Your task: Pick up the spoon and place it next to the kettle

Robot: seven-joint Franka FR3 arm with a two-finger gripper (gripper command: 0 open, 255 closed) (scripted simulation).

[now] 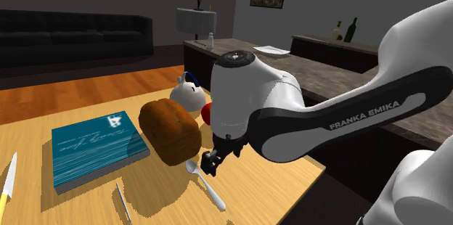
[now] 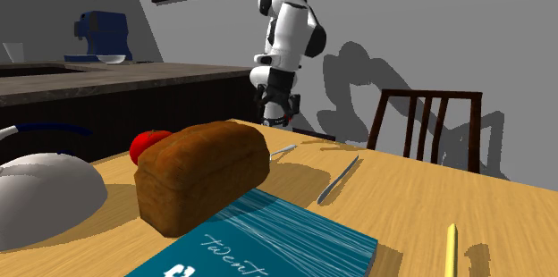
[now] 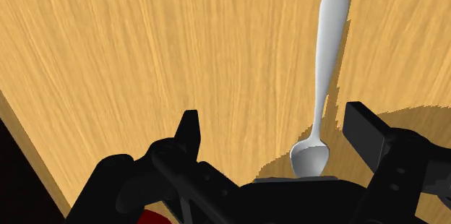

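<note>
A silver spoon (image 1: 206, 184) lies on the wooden table (image 1: 270, 181) near its front edge, just in front of a brown bread loaf (image 1: 170, 131). My black gripper (image 1: 210, 161) hangs open a little above the spoon's bowl end. In the wrist view the spoon (image 3: 326, 63) stretches away from the gripper (image 3: 278, 126); its bowl sits between the spread fingers, nearer one finger (image 3: 363, 124), and neither touches it. The white kettle (image 1: 187, 94) with a blue-trimmed handle stands behind the loaf. From the second exterior view the spoon (image 2: 282, 150) lies past the loaf (image 2: 201, 175), below the gripper (image 2: 277, 116).
A red round fruit (image 1: 206, 112) sits to the right of kettle and loaf in the shoulder view. A teal book (image 1: 98, 147), a table knife (image 1: 122, 202) and a yellow-handled knife (image 1: 7, 187) lie toward the shoulder view's left. A dark chair (image 2: 429, 128) stands at the table's side. A counter runs behind.
</note>
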